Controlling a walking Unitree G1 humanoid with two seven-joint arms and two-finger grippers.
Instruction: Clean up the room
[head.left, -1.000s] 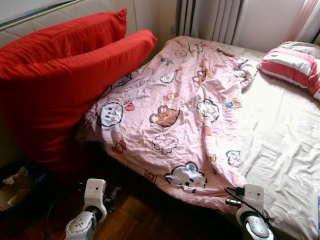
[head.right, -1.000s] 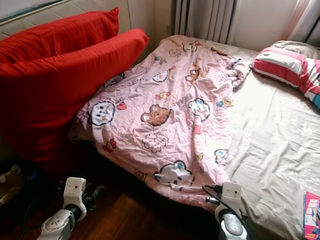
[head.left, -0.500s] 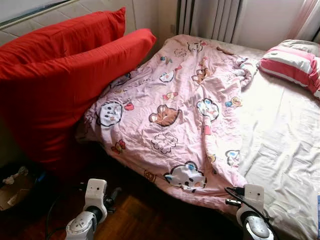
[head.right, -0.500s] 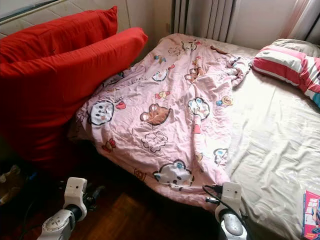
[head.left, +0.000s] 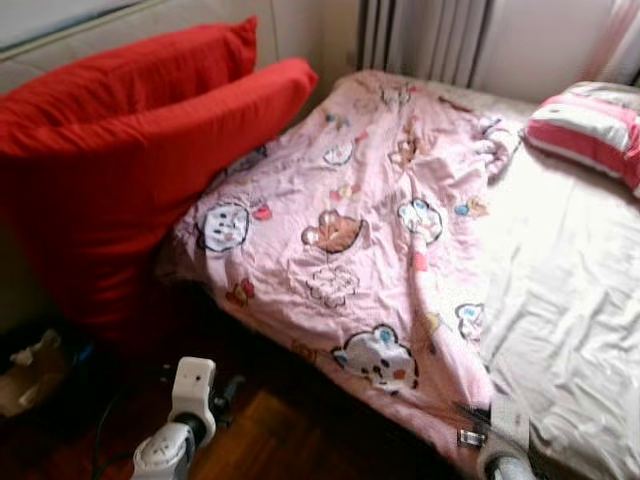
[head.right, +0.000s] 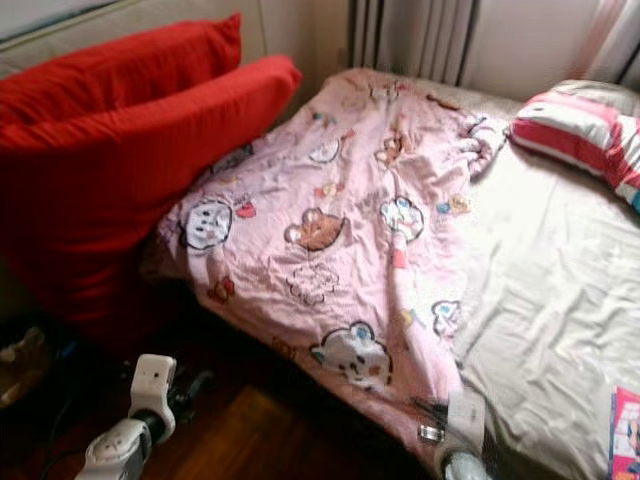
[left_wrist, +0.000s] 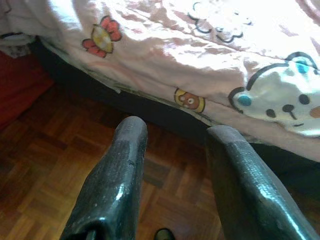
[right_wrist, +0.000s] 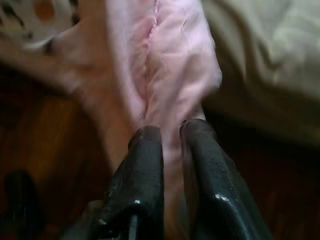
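While the head views blur slightly, a pink quilt (head.left: 370, 220) printed with cartoon animals lies across the bed's left half, its edge hanging toward the wood floor (head.left: 270, 440); two red pillows (head.left: 130, 150) lean at its left, a striped pillow (head.left: 590, 125) sits at the far right on the beige sheet (head.left: 570, 290). No readable writing shows. From the left wrist, the left gripper (left_wrist: 172, 140) hangs spread wide over the floor, just short of the quilt's edge. From the right wrist, the right gripper (right_wrist: 170, 137) is nearly closed, pinching the quilt's hem.
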